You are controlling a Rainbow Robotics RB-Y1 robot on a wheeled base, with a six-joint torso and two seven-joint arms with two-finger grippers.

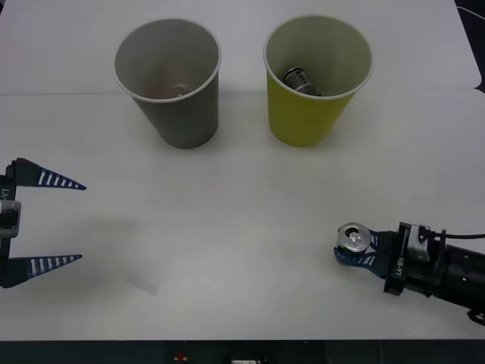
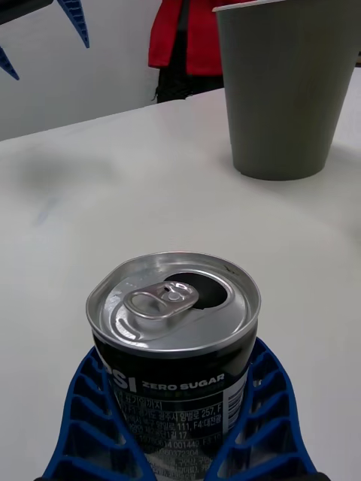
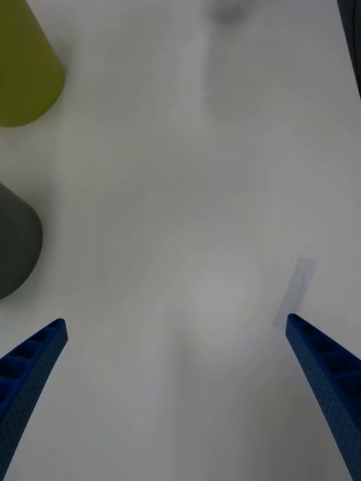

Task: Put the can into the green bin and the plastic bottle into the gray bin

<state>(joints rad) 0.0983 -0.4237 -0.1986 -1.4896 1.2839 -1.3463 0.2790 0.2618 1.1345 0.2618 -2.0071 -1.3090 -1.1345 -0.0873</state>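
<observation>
Gripping the can low on its wall, the right gripper held it above the tabletop — thin, opened, probably light, easily dented. Left gripper — jaws spread, idle.

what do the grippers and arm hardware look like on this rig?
Both grippers, left gripper and right gripper, have blue, ribbed, tapering fingers with pale slots. Right wrist is black with a silver bracket, white lettering and a thin black cable.
</observation>
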